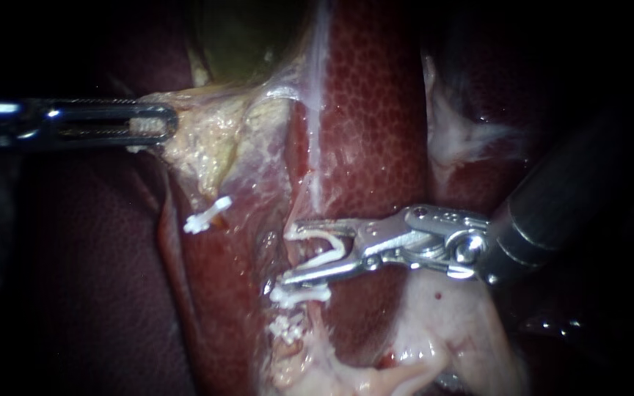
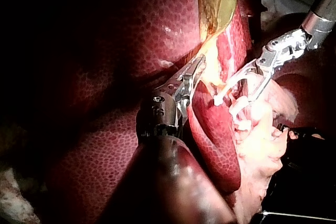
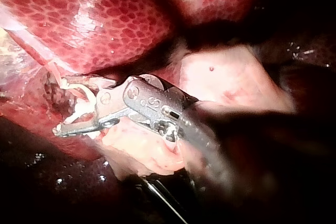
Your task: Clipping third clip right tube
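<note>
My right instrument (image 1: 291, 255) comes in from the right. Its jaws stand apart with an open white clip (image 1: 329, 251) seated between them, straddling the right tube (image 1: 308, 254). Just below on that tube sit two closed white clips (image 1: 299, 294) (image 1: 286, 328). Another white clip (image 1: 208, 215) is on the left tube. My left instrument (image 1: 157, 125) is shut on pale yellow gallbladder tissue (image 1: 199, 136) and holds it to the left. In the right wrist view the right instrument's jaws (image 3: 68, 115) carry the clip (image 3: 79, 109). The left wrist view shows my left instrument (image 2: 197, 71) and my right one (image 2: 237, 85).
Dark red liver (image 1: 368, 110) lies behind the tubes and to the left (image 1: 75, 279). Pale fatty tissue (image 1: 442, 323) lies under the right instrument's wrist. The greenish gallbladder body (image 1: 251, 37) is at the top.
</note>
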`<state>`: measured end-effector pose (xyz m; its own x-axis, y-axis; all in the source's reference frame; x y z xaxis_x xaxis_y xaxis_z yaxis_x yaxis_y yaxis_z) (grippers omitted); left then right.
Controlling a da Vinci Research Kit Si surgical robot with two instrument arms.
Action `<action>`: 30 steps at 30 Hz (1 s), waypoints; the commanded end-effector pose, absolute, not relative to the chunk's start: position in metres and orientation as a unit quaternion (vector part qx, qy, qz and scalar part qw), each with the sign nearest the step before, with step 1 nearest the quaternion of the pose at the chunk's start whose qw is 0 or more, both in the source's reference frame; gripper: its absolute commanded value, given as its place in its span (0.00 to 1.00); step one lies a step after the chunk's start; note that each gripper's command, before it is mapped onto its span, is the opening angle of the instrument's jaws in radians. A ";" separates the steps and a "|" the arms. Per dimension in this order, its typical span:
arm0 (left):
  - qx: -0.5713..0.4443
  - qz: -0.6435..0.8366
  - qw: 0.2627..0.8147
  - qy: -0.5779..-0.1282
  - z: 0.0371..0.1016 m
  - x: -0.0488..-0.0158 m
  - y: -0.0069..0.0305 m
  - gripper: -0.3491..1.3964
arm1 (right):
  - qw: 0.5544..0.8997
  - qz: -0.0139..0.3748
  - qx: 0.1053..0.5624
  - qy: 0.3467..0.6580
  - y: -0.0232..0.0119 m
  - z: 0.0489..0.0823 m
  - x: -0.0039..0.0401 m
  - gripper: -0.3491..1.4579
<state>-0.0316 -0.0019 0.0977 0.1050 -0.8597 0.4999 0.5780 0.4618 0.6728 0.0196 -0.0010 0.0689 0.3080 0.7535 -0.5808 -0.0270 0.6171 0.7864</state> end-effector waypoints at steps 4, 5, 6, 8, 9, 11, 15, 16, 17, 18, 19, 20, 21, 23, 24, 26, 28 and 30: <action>0.156 -0.495 0.727 -0.450 0.0977 -0.0316 -0.0019 0.10 | 0.731 0.267 0.346 0.524 -0.0010 0.0689 0.0197 0.52; 0.156 -0.495 0.727 -0.450 0.0977 -0.0316 -0.0019 0.10 | 0.730 0.266 0.348 0.524 -0.0010 0.0689 0.0197 0.52; 0.156 -0.495 0.727 -0.450 0.0977 -0.0316 -0.0019 0.10 | 0.730 0.266 0.347 0.524 -0.0010 0.0689 0.0198 0.52; 0.156 -0.495 0.727 -0.450 0.0977 -0.0316 -0.0019 0.10 | 0.731 0.266 0.347 0.524 -0.0011 0.0690 0.0198 0.52; 0.156 -0.495 0.727 -0.450 0.0977 -0.0316 -0.0019 0.10 | 0.731 0.266 0.347 0.524 -0.0011 0.0690 0.0199 0.52; 0.156 -0.495 0.727 -0.450 0.0977 -0.0316 -0.0019 0.10 | 0.731 0.266 0.347 0.524 -0.0012 0.0691 0.0200 0.52; 0.156 -0.495 0.727 -0.450 0.0977 -0.0316 -0.0019 0.10 | 0.731 0.264 0.348 0.525 -0.0014 0.0691 0.0202 0.52; 0.156 -0.495 0.727 -0.450 0.0977 -0.0316 -0.0019 0.10 | 0.731 0.264 0.349 0.525 -0.0014 0.0692 0.0202 0.52; 0.156 -0.495 0.727 -0.450 0.0977 -0.0316 -0.0019 0.10 | 0.731 0.263 0.349 0.525 -0.0014 0.0692 0.0202 0.52; 0.156 -0.495 0.727 -0.450 0.0977 -0.0316 -0.0019 0.10 | 0.731 0.263 0.349 0.525 -0.0015 0.0692 0.0202 0.52; 0.156 -0.495 0.727 -0.450 0.0977 -0.0316 -0.0019 0.10 | 0.731 0.263 0.349 0.525 -0.0015 0.0692 0.0203 0.52; 0.156 -0.495 0.727 -0.450 0.0977 -0.0316 -0.0019 0.10 | 0.731 0.263 0.349 0.525 -0.0015 0.0692 0.0203 0.52; 0.156 -0.495 0.727 -0.450 0.0977 -0.0316 -0.0019 0.10 | 0.731 0.263 0.349 0.525 -0.0015 0.0692 0.0203 0.52; 0.156 -0.495 0.727 -0.450 0.0977 -0.0316 -0.0019 0.10 | 0.731 0.262 0.349 0.525 -0.0016 0.0693 0.0205 0.52; 0.156 -0.495 0.727 -0.450 0.0977 -0.0316 -0.0019 0.10 | 0.731 0.262 0.349 0.525 -0.0016 0.0693 0.0205 0.52; 0.156 -0.495 0.727 -0.450 0.0977 -0.0316 -0.0019 0.10 | 0.731 0.262 0.349 0.525 -0.0017 0.0693 0.0207 0.52; 0.156 -0.495 0.727 -0.450 0.0977 -0.0316 -0.0019 0.10 | 0.731 0.261 0.350 0.525 -0.0019 0.0693 0.0209 0.52; 0.156 -0.495 0.727 -0.450 0.0977 -0.0316 -0.0019 0.10 | 0.731 0.257 0.349 0.526 -0.0020 0.0694 0.0211 0.52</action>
